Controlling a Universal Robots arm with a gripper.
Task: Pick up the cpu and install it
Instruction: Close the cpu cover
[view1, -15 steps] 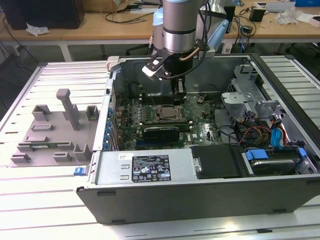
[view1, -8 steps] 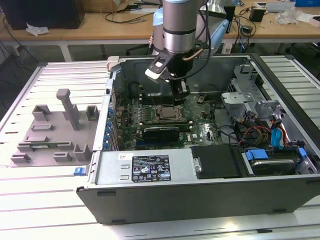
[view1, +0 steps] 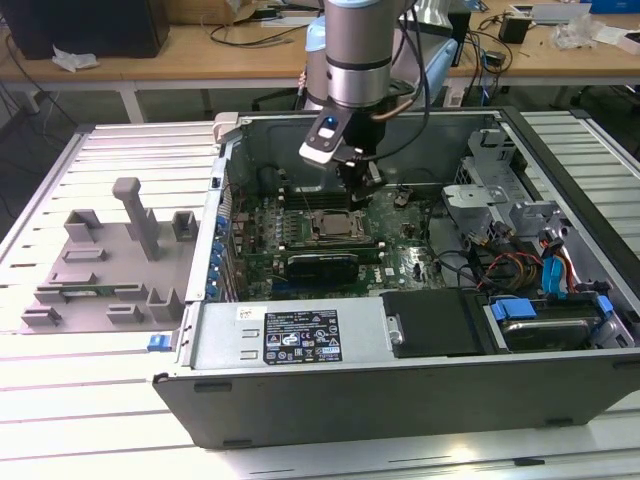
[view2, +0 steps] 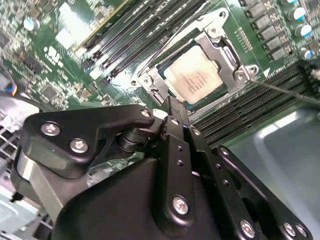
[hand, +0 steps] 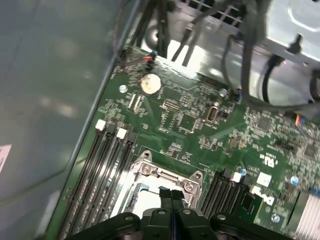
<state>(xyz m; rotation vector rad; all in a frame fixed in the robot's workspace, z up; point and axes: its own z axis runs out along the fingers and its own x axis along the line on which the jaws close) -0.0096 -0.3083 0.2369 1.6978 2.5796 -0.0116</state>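
Note:
The cpu (view2: 196, 79), a silvery square chip, lies flat inside the metal-framed socket (view2: 226, 54) of the green motherboard (view1: 400, 225). In the exterior view the cpu (view1: 334, 226) sits mid-board inside the open computer case (view1: 400, 400). My gripper (view1: 357, 192) hangs just above the socket's edge. Its black fingers are pressed together with nothing between them, as both wrist views show: the gripper (hand: 170, 192) and gripper (view2: 173, 101) end right beside the chip. The cpu (hand: 145, 201) is partly hidden behind the fingers in the first wrist view.
Memory slots (view2: 135, 30) flank the socket on both sides. A black shroud (view1: 320, 266), cables (view1: 520, 265) and drive bays (view1: 545, 320) fill the case toward the exterior view's right. A grey plastic fixture (view1: 110, 260) lies on the slatted table at that view's left.

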